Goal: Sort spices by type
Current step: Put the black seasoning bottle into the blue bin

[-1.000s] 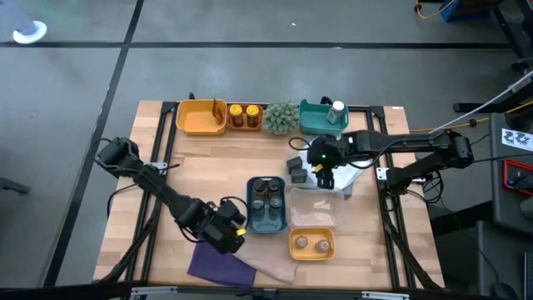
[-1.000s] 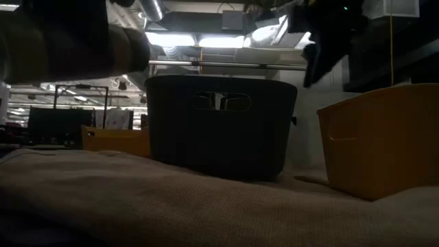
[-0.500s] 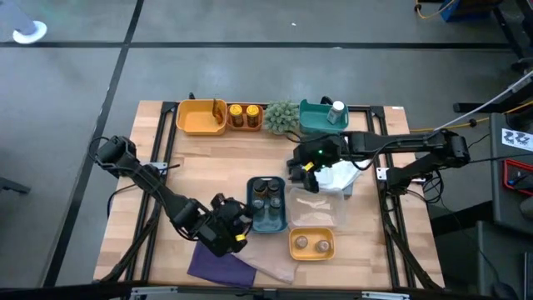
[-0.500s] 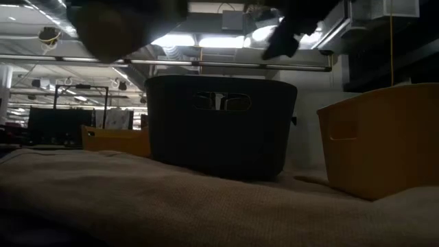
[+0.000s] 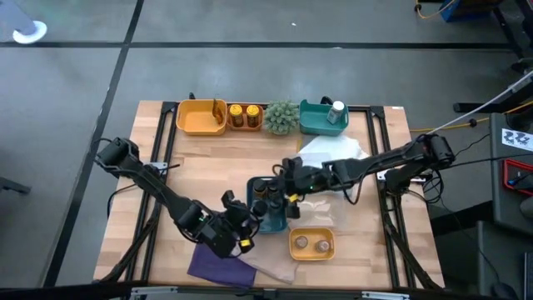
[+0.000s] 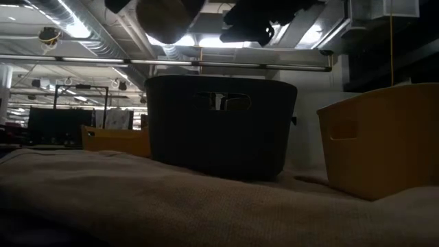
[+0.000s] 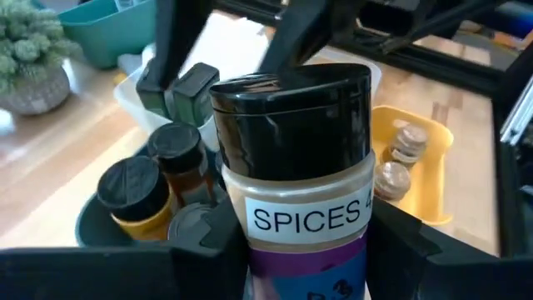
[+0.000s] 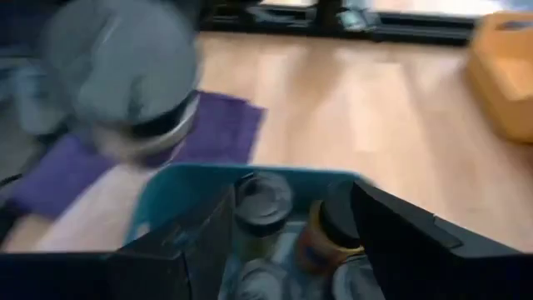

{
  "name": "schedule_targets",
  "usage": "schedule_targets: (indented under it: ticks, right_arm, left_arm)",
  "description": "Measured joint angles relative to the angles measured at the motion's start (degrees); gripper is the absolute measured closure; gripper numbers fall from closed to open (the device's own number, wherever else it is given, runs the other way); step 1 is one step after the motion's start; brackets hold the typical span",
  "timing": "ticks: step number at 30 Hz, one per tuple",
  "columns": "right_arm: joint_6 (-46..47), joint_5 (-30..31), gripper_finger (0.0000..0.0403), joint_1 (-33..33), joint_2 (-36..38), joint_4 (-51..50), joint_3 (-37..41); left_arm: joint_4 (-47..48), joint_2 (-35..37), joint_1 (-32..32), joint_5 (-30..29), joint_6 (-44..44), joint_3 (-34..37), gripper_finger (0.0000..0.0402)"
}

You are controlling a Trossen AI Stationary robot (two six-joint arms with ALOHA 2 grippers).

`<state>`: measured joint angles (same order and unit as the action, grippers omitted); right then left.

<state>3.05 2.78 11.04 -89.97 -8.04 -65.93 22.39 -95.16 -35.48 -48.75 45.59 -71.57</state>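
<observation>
Both grippers (image 5: 237, 227) (image 5: 279, 197) now at teal tray (image 5: 271, 223).

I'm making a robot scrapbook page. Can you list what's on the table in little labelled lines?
Left gripper: shut on a black-lidded jar labelled SPICES, beside the teal tray
Right gripper: over the teal plastic tray
Teal tray holds: dark-lidded jars
Near orange tray: two small jars
Far teal tray: one white bottle
Also: green spiky plant, purple cloth

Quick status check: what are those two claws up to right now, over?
Left claw gripping black-lidded spice jar, beside teal tray. Right claw over same tray, nothing seen held. Both arms crowd one spot.
</observation>
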Motion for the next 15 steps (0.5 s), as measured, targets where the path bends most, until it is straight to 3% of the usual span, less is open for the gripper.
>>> schedule_targets:
  ticks: [3,6,15]
  right_arm:
    - [0.00,8.62,0.0162,2.24,-0.48,0.86,0.02]
    - [0.06,13.41,0.0162,3.86,-0.78,1.60,0.02]
    - [5.67,14.68,0.0162,5.61,-3.83,2.11,-0.02]
  left_arm:
    - [-2.47,-2.00,0.33,-0.26,-2.45,0.00,0.0235]
    - [-3.63,-4.64,0.39,-1.56,-2.61,0.01,0.0234]
    - [-6.99,-10.16,0.77,-4.42,-2.79,0.02,0.0233]
